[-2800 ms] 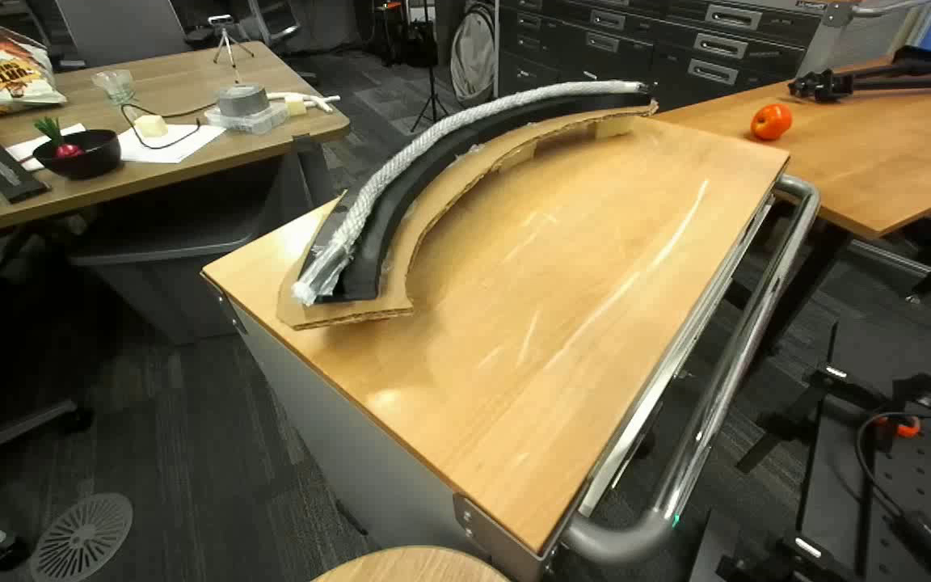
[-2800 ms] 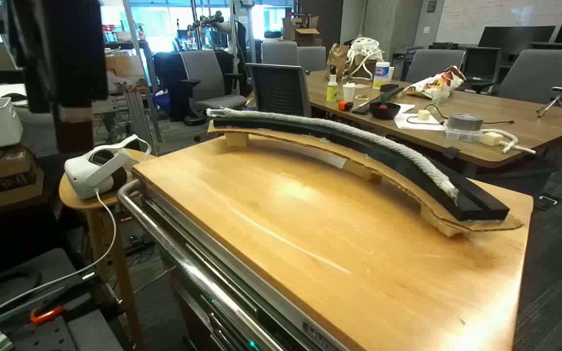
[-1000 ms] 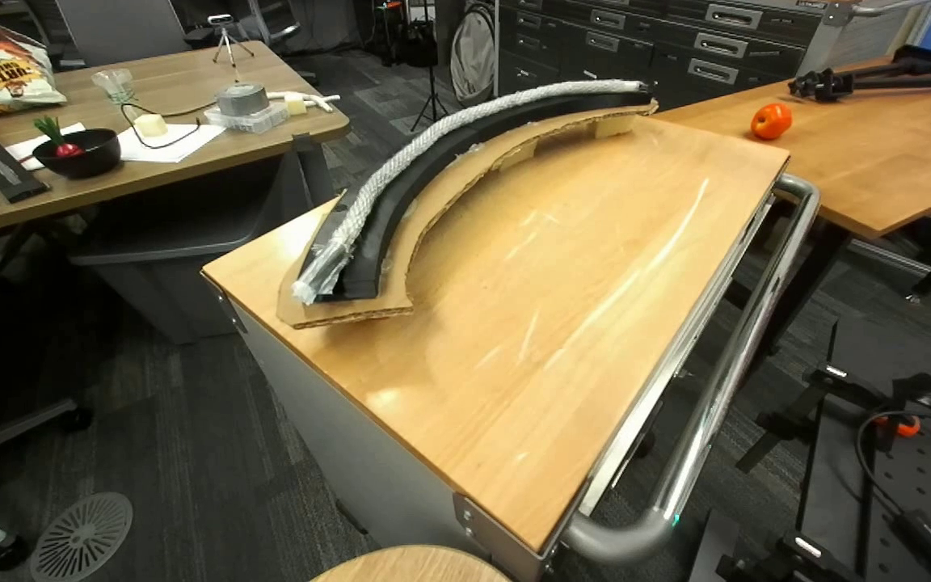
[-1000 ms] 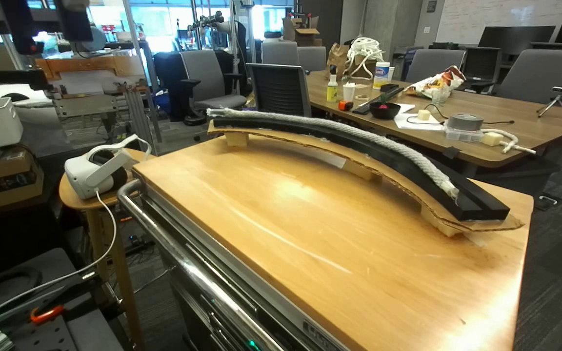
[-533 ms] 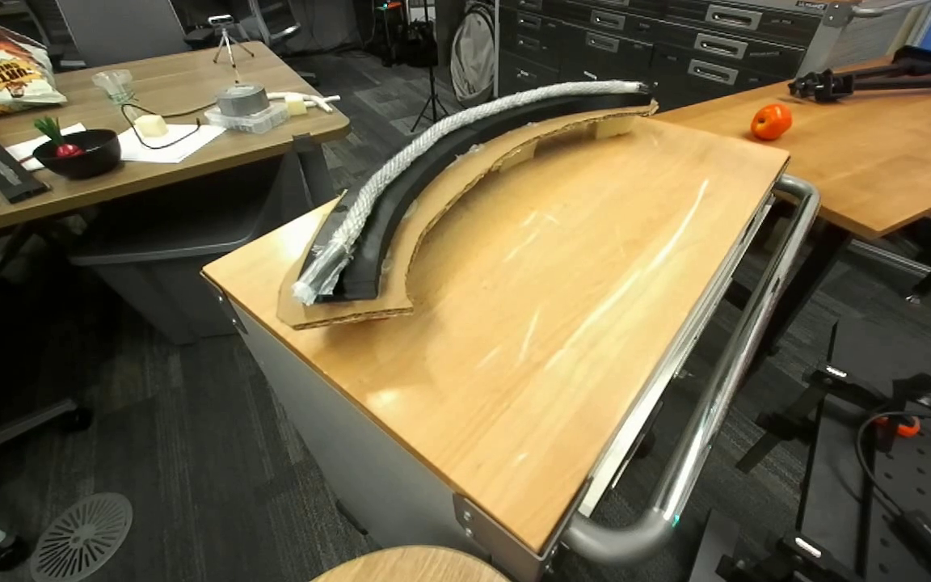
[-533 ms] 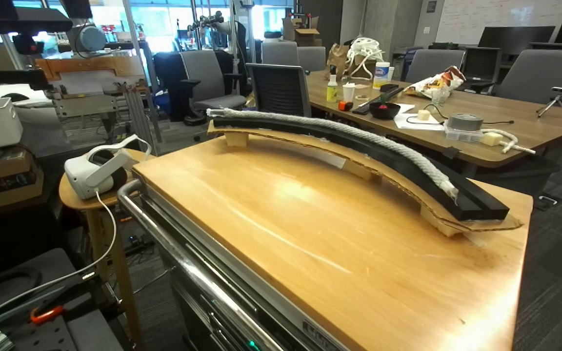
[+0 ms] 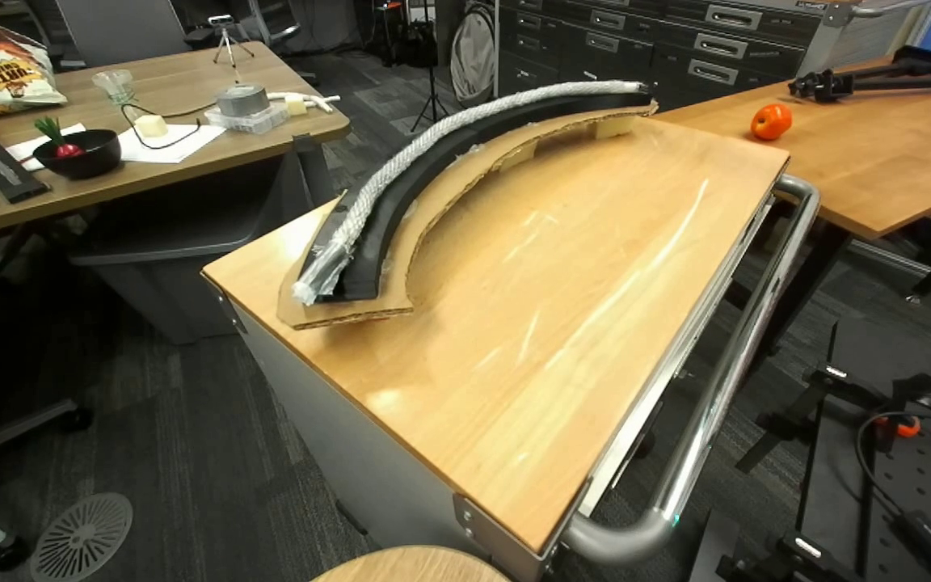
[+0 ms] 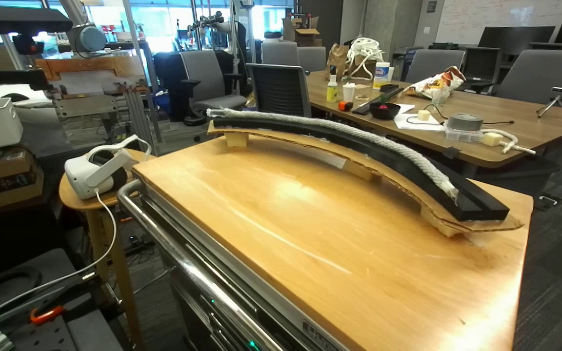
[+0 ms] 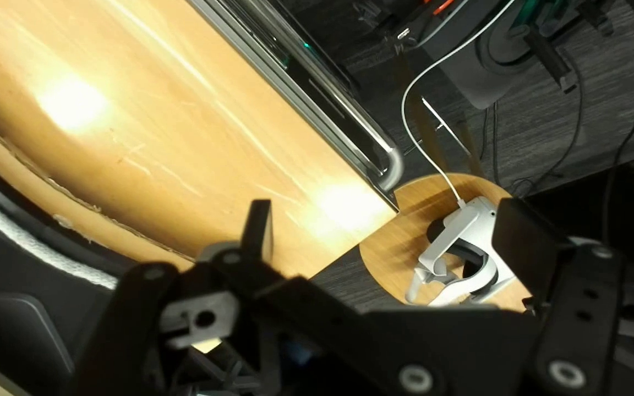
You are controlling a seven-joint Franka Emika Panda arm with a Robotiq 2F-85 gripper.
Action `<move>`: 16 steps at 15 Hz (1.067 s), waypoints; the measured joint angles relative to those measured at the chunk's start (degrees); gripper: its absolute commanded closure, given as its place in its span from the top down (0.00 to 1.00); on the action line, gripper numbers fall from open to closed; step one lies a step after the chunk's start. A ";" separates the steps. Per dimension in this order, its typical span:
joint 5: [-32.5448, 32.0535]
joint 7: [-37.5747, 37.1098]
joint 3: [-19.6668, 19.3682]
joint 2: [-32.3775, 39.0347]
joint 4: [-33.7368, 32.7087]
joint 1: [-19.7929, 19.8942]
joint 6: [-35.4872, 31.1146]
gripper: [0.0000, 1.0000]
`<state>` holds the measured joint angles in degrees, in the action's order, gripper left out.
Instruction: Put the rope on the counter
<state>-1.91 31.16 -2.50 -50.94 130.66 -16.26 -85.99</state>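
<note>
One pale-grey, braided rope [image 7: 451,123] lies bowed in an arc.

In an exterior view we look from beyond a short edge, down along the surface [image 7: 579,267]. In an exterior view we face slantwise over the chrome tube rail [image 8: 193,270] toward the desk [image 8: 495,105]. The wrist view peers steeply down, close; all three share the rail-side corner by the round stool [image 9: 386,253].
</note>
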 measured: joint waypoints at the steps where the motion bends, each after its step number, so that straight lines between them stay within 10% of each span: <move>1: 0.00 0.14 -0.05 0.36 -0.03 0.00 0.00 1.00; 16: 0.12 13.32 4.81 17.97 -6.98 -8.47 -23.93 1.00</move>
<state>-1.79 44.48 2.31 -32.97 123.68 -24.73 -109.92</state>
